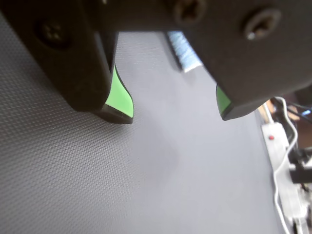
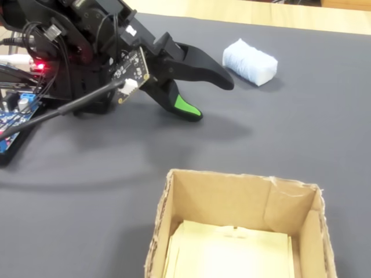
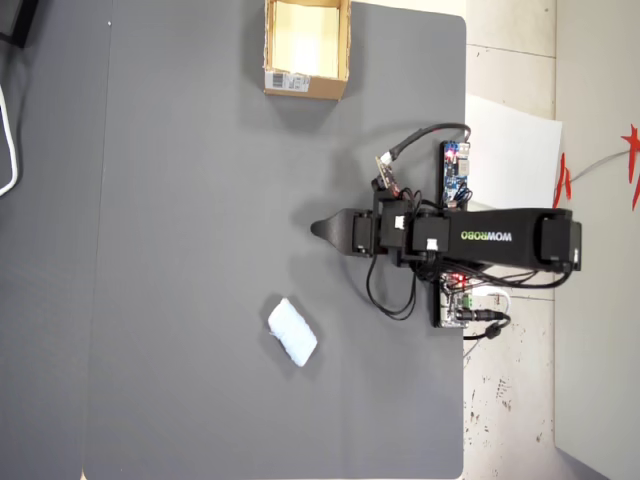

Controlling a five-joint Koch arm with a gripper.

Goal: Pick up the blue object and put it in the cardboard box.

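Note:
The blue object (image 2: pixel 250 61) is a very pale, soft oblong pad lying on the dark grey mat. In the overhead view the blue object (image 3: pixel 292 331) lies at lower centre. The wrist view shows a strip of the blue object (image 1: pixel 185 51) between the jaws, farther off. My gripper (image 2: pixel 211 98) hangs just above the mat, a short way left of the pad and apart from it. It is open, its green-padded jaws (image 1: pixel 173 114) hold nothing, and overhead the gripper (image 3: pixel 318 230) points left. The cardboard box (image 2: pixel 232 180) stands open at the near edge; overhead the box (image 3: pixel 306 84) sits at the top.
The arm's base with circuit boards (image 2: pixel 17 110) and cables (image 2: pixel 69 104) fills the left of the fixed view. A white power strip with cords (image 1: pixel 275 146) lies past the mat's right edge in the wrist view. Wooden tabletop (image 2: pixel 261 11) borders the mat's far side.

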